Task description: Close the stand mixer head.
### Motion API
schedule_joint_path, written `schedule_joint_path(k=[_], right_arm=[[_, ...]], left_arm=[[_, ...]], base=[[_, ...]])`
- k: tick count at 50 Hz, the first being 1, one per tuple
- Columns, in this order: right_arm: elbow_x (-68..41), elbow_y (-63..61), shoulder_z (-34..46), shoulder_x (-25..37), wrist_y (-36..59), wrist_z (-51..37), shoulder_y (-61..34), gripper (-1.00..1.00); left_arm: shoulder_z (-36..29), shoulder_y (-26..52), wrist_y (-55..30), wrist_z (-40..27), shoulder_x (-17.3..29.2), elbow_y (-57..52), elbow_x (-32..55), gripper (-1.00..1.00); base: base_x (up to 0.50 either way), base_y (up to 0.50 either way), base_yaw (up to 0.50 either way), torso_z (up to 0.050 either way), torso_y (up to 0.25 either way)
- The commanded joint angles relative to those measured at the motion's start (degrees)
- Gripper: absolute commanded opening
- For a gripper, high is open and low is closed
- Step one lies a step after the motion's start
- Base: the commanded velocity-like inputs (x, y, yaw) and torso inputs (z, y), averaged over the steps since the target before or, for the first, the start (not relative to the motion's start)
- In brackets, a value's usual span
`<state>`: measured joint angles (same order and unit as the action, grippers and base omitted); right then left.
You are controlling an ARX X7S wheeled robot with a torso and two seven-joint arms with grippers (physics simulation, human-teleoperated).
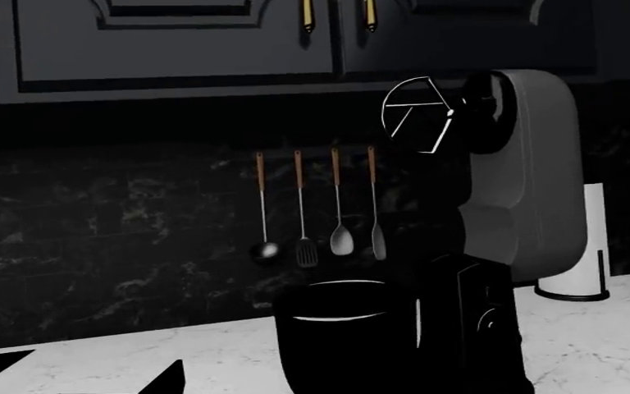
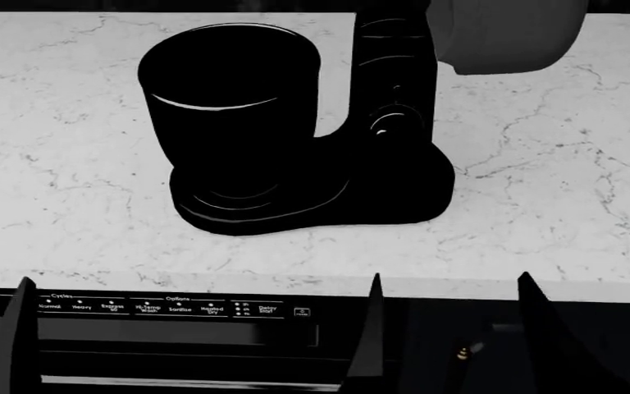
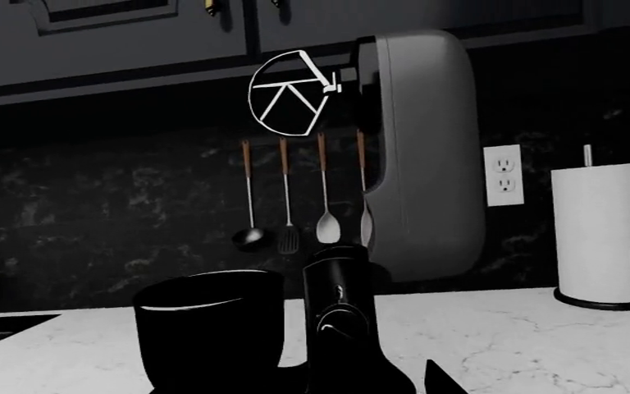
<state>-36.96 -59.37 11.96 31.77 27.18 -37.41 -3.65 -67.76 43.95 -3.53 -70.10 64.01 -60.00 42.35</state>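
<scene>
The stand mixer head [image 2: 501, 33] is a matte grey rounded block, tilted up and back off the black column [image 2: 394, 98] with its round knob. It stands nearly upright in the left wrist view [image 1: 534, 172] and the right wrist view [image 3: 425, 156], its beater [image 3: 285, 93] raised high above the black bowl [image 2: 233, 90]. My right gripper [image 2: 452, 328] is open and empty, low in front of the counter edge and clear of the mixer. My left gripper [image 1: 312, 386] also looks open; one fingertip [image 2: 14, 345] shows at the lower left, the other is hidden.
The mixer stands on a white marble counter [image 2: 534, 205]. A paper towel roll [image 3: 605, 234] stands to its right at the back. Several utensils [image 3: 293, 197] hang on the dark backsplash, next to an outlet [image 3: 501, 175]. A dishwasher control panel [image 2: 173, 308] lies below the counter edge.
</scene>
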Motion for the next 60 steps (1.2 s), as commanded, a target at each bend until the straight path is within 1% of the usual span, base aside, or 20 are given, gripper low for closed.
schedule_joint_path(k=[1, 6, 9, 13, 20, 24, 29, 30, 32, 36, 40, 42, 43, 44, 46, 47, 49, 51, 53, 60], right_arm=[[-3.32, -0.32, 7.31, 9.65, -6.72, -8.44, -3.45, 1.0], [-3.11, -0.48, 8.42, 11.33, -9.2, -10.07, -3.54, 1.0], [-2.94, -0.59, 14.3, 17.93, -16.53, -15.93, -5.52, 1.0], [-2.65, -0.48, 18.86, 19.81, -18.38, -18.74, -8.39, 1.0], [-3.73, -0.52, 24.43, 22.03, -20.31, -22.17, -12.79, 1.0], [-3.45, -0.46, 27.44, 23.25, -21.67, -23.61, -14.81, 1.0], [-3.21, -0.58, 29.7, 25.47, -24.32, -26.4, -15.68, 1.0], [-3.02, -0.6, 32.14, 27.37, -26.31, -28.0, -17.11, 1.0], [-1.31, -0.62, 41.78, 33.09, -32.63, -33.64, -23.25, 1.0], [-2.1, -0.62, 65.26, 44.68, -43.11, -41.62, -44.44, 1.0], [-4.24, -0.63, 87.78, 52.06, -49.93, -42.18, -67.34, 1.0], [-5.8, -0.63, 95.05, 54.87, -51.49, -40.98, -75.59, 1.0], [-7.55, -0.63, 96.26, 56.66, -51.97, -39.56, -78.04, 1.0], [-9.59, -0.63, 95.92, 57.87, -52.01, -38.05, -79.25, 1.0], [-22.96, -0.63, 90.17, 58.2, -46.82, -36.34, -85.11, 1.0], [-26.37, -0.63, 88.47, 58.22, -45.4, -35.52, -86.8, 1.0], [-40.14, -0.63, 81.37, 58.22, -37.71, -35.42, -93.85, 1.0], [-50.7, -0.63, 75.74, 58.22, -30.95, -37.02, -99.39, 1.0], [-57.17, -0.63, 71.88, 58.22, -27.02, -37.34, -103.15, 1.0], [-72.06, 0.94, 62.57, 58.22, -17.29, -39.9, -111.96, 1.0]], left_arm=[[-18.98, 17.77, 6.32, -11.33, 4.76, 0.08, -2.65, 1.0], [-21.73, 20.01, 7.52, -12.09, 4.79, 0.12, -3.08, 1.0], [-27.71, 24.82, 11.69, -13.47, 6.67, 0.03, -4.75, 1.0], [-33.78, 29.55, 13.05, -15.72, 6.62, 0.07, -5.91, 1.0], [-37.65, 32.97, 13.59, -17.09, 6.36, 0.08, -6.08, 1.0], [-41.53, 36.36, 14.6, -18.28, 6.12, 0.09, -6.47, 1.0], [-42.97, 37.69, 14.52, -18.74, 5.78, 0.12, -6.06, 1.0], [-43.5, 38.33, 15.05, -18.69, 6.19, 0.07, -6.13, 1.0], [-45.77, 40.64, 16.61, -18.58, 7.1, 0.04, -6.23, 1.0], [-48.31, 44.98, 19.44, -18.18, 9.18, 0.06, -4.66, 1.0], [-51.55, 49.85, 21.13, -18.64, 10.28, 0.06, -3.22, 1.0], [-54.38, 53.59, 21.36, -19.07, 10.55, 0.02, -2.5, 1.0], [-57.11, 56.81, 21.71, -19.35, 10.63, 0.02, -2.23, 1.0], [-60.13, 59.97, 22.54, -19.56, 10.61, 0.01, -2.06, 1.0], [-67.15, 67.96, 24.05, -19.77, 10.99, 0.01, -1.41, 1.0], [-69.3, 70.15, 24.51, -19.82, 11.14, 0.01, -1.33, 1.0], [-71.24, 72.24, 24.82, -19.83, 11.45, 0.02, -1.16, 1.0], [-71.24, 72.11, 24.89, -19.84, 11.57, 0.02, -1.24, 1.0], [-70.67, 71.37, 24.75, -19.84, 11.65, 0.02, -1.43, 1.0], [-64.08, 64.01, 23.31, -19.81, 11.79, 0.04, -2.02, 1.0]], base=[[0.5, -0.06, 0.0, 0.0, 0.0], [0.5, -0.07, 0.0, 0.0, 0.0], [0.5, -0.07, 0.0, 0.0, 0.0], [0.5, -0.07, 0.0, 0.0, 0.0], [0.46, -0.06, 0.0, 0.0, 0.0], [0.0, 0.0, 0.0, 0.0, 0.0], [0.0, 0.0, 0.0, 0.0, 0.0], [0.0, 0.0, 0.0, 0.0, 0.0], [0.0, 0.0, 0.0, 0.0, 0.0], [0.0, 0.0, 0.0, 0.0, 0.0], [0.0, 0.0, 0.0, 0.0, 0.0], [0.0, 0.0, 0.0, 0.0, 0.0], [0.0, 0.0, 0.0, 0.0, 0.0], [0.0, 0.0, 0.0, 0.0, 0.0], [0.0, 0.0, 0.0, 0.0, 0.0], [0.0, 0.0, 0.0, 0.0, 0.0], [0.0, 0.0, 0.0, 0.0, 0.0], [0.0, 0.0, 0.0, 0.0, 0.0], [0.0, 0.0, 0.0, 0.0, 0.0], [0.0, 0.0, 0.0, 0.0, 0.0]])
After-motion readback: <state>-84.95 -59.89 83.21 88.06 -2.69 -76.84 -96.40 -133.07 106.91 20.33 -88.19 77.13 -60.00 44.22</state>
